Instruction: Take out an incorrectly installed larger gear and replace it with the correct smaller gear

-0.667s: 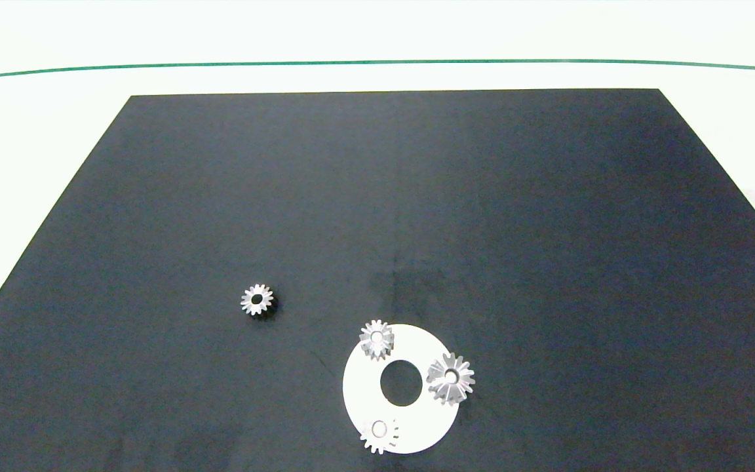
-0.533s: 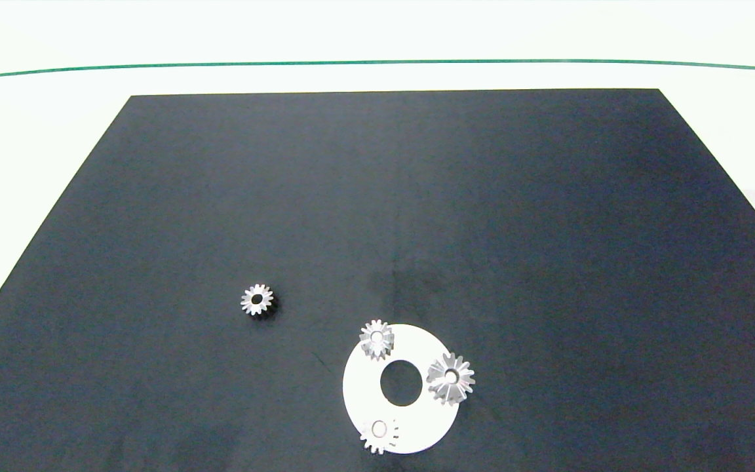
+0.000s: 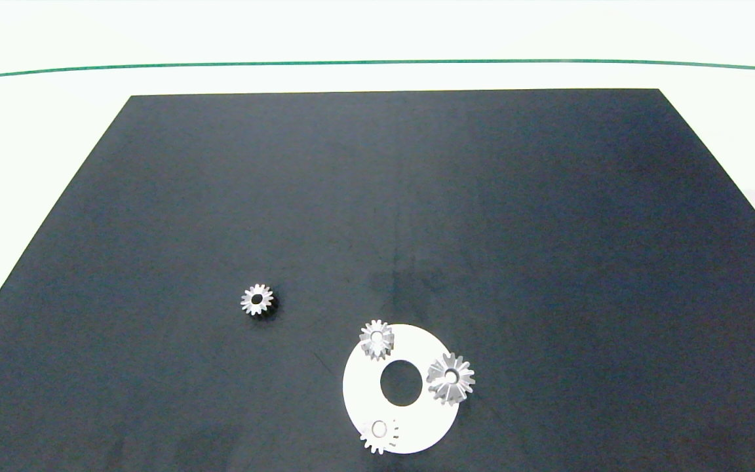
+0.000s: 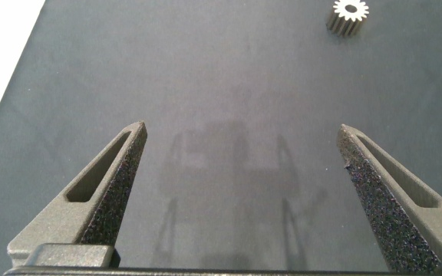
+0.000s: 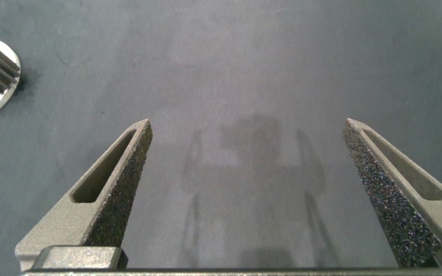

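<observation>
Head view: the larger gear [image 3: 451, 377] is seated at the white disc [image 3: 358, 393]'s right edge; the smaller gear [image 3: 257, 299] lies apart on the mat.

Left wrist view: the left hand [image 4: 242, 135] is spread, empty.

Right wrist view: the right hand [image 5: 246, 130] likewise.

The larger gear is judged rigid, slippery; a grip across its teeth is advised.

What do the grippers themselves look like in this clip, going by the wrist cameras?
Both match. The left gripper and the right gripper each have two dark grey fingers tapering to a point, with a long slot along the outer face and a rough, speckled pad on the inner face. A dark bar joins the fingers at the base. No cables or markings show, and the arms are out of view.
</observation>
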